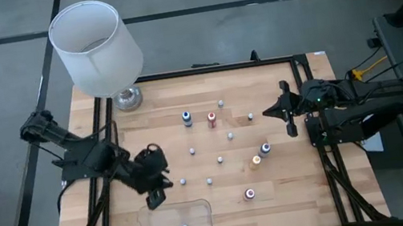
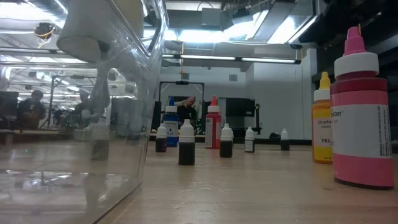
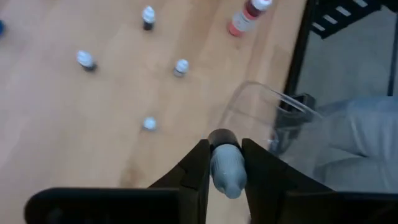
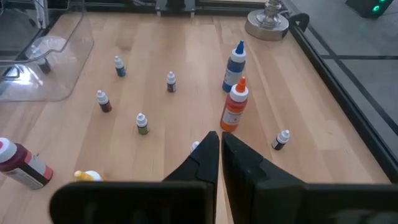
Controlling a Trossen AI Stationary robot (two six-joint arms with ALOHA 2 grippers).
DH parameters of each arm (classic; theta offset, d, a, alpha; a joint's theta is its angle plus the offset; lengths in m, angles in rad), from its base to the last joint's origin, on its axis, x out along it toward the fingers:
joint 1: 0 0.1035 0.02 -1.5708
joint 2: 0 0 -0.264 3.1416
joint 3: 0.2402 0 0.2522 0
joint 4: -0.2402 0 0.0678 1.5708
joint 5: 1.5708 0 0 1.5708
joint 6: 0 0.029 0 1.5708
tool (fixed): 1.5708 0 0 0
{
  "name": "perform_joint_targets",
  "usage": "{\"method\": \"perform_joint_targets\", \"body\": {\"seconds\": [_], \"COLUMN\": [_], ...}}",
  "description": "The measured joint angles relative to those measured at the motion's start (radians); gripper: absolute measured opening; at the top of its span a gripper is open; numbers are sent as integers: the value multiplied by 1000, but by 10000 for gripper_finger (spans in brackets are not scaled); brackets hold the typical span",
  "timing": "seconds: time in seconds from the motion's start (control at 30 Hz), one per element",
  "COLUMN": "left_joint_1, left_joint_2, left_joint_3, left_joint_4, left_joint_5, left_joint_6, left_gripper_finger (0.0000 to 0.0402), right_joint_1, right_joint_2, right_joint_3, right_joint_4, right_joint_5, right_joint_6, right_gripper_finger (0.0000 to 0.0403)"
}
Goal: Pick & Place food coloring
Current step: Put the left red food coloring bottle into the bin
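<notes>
Bottle pinched crosswise in my left gripper, hanging just beside the clear tub, which lies toward the table's front edge; right gripper pressed together, waiting.

- Tall yellow plastic bottle, low view: label reads "YEL", rest cut off.
- Big pink plastic bottle: label frag. "ster" only.
</notes>
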Motion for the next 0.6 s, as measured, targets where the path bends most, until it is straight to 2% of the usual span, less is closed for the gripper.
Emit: {"method": "perform_joint_targets", "body": {"seconds": [0.23, 0.37, 0.6], "left_joint_1": [-114, -148, -207], "left_joint_2": [112, 188, 314], "left_joint_3": [22, 22, 22], "left_joint_4": [0, 6, 82], "left_joint_5": [-1, 0, 21], "left_joint_6": [-188, -330, -485], "left_gripper_finger": [67, 67, 67], "right_joint_1": [0, 0, 0], "right_joint_2": [32, 52, 82], "right_joint_3": [0, 0, 0], "right_joint_4": [-3, -6, -11], "right_joint_5": [0, 0, 0], "right_joint_6": [-3, -1, -4], "right_gripper_finger": [23, 23, 23]}}
